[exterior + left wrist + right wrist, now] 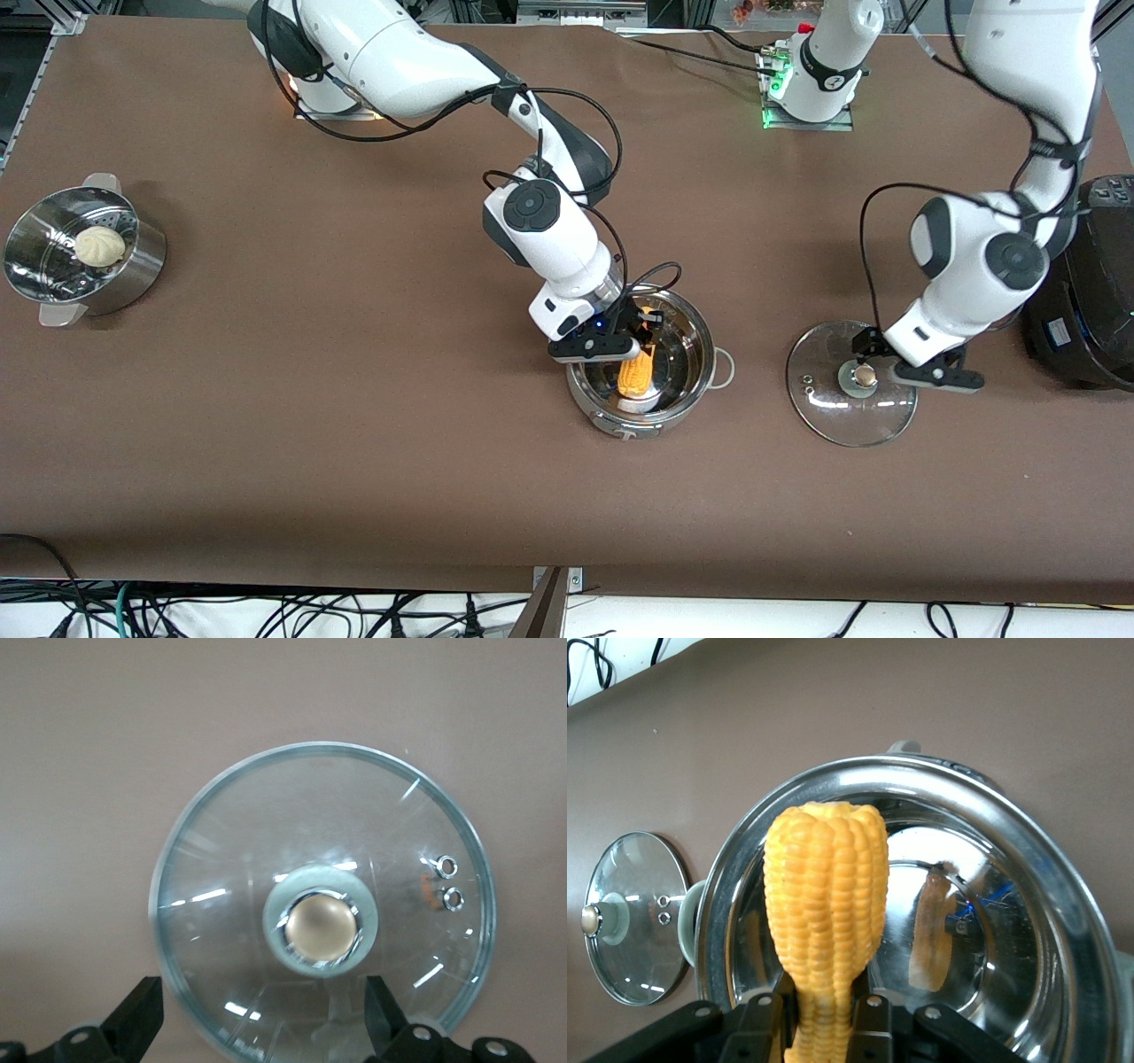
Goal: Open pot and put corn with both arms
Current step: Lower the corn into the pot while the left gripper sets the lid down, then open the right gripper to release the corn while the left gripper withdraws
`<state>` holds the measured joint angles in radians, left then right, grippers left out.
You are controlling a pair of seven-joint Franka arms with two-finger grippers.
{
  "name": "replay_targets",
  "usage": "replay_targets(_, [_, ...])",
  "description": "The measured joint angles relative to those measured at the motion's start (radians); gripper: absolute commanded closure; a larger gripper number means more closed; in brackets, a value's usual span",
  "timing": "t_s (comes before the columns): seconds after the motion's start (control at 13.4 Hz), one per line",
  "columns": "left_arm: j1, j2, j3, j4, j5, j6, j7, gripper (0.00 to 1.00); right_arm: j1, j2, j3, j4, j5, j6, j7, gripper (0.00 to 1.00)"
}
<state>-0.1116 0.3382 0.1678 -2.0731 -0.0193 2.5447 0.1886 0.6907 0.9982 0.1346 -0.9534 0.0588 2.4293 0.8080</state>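
Observation:
The shiny steel pot [687, 341] stands open near the table's middle; it also shows in the right wrist view [1063, 904]. My right gripper [631, 350] is shut on the yellow corn cob [636, 374] and holds it over the pot's inside; in the right wrist view the cob [826, 904] sticks out from the pinching fingers [868, 1028]. The glass lid [850, 416] with its round knob [864, 379] lies flat on the table beside the pot, toward the left arm's end. My left gripper [895, 365] is open just over the lid [221, 868], its fingers [137, 1019] wide apart, the knob [321, 926] free.
A perforated steel steamer [133, 275] with a white bun [99, 245] stands at the right arm's end of the table. A large black cooker [1094, 301] stands at the left arm's end, close to the left arm. The lid also shows in the right wrist view [638, 930].

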Motion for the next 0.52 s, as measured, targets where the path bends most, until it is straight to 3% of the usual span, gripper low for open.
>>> replay_targets(0.07, [0.008,-0.052,0.000,-0.020,0.000,-0.002,0.002,0.00,0.001,0.006,0.000,0.000,0.000,0.006,0.000,0.63])
replay_targets(0.15, [0.010,-0.104,0.000,-0.030,0.000,-0.023,0.003,0.00,0.001,0.012,0.000,0.000,0.000,0.014,0.000,0.07])
replay_targets(0.22, [0.010,-0.152,-0.003,-0.032,0.000,-0.072,0.003,0.00,0.001,0.018,0.000,0.000,0.000,0.021,0.000,0.00])
replay_targets(0.52, [0.011,-0.318,-0.036,-0.036,0.000,-0.250,0.001,0.00,0.015,0.029,0.000,0.000,-0.001,0.033,0.000,0.00])
